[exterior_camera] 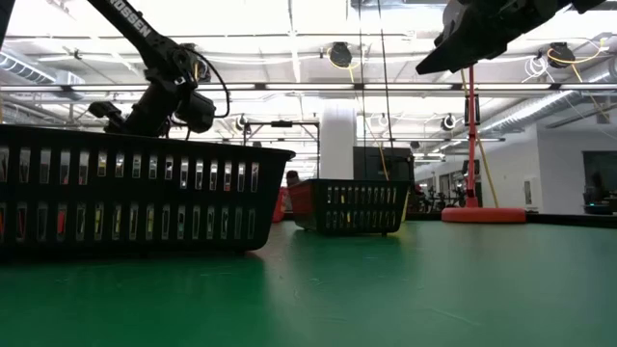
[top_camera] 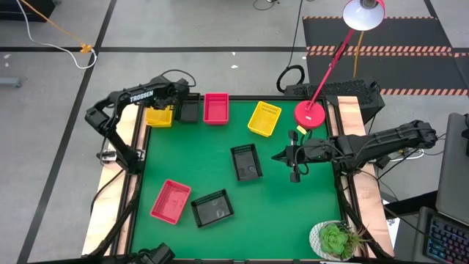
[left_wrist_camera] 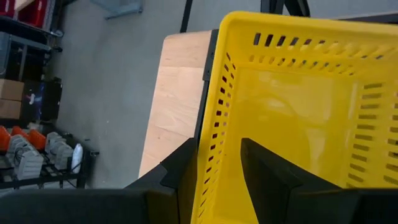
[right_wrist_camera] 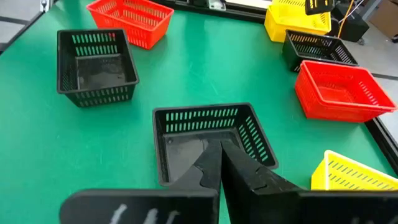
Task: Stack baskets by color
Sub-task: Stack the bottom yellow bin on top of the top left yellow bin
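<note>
From above, you see seven baskets on the green table (top_camera: 293, 220): two yellow, three black, two pink-red. The left gripper (top_camera: 170, 108) sits at the far left corner over one yellow basket (top_camera: 159, 116), partly hiding it; a black basket (top_camera: 189, 111) and a pink-red basket (top_camera: 215, 108) stand just beside it in a row, and a second yellow basket (top_camera: 264, 118) lies farther right, near the red lamp base (top_camera: 311, 114). The right gripper (top_camera: 295, 163) hangs clenched and empty beside the centre black basket (top_camera: 247, 161). A second pink-red basket (top_camera: 171, 200) and a third black basket (top_camera: 212, 207) lie nearer the front edge. At table height, the near black basket (exterior_camera: 125, 193) fills the left and is cut off at the edge; behind the centre black one you see only a sliver of red. In the left wrist view, the fingers (left_wrist_camera: 180, 174) straddle the yellow basket's wall, not yet grasping it. In the right wrist view, closed fingers (right_wrist_camera: 217, 165) overlap the centre black basket; seven baskets show, one yellow cut off.
</note>
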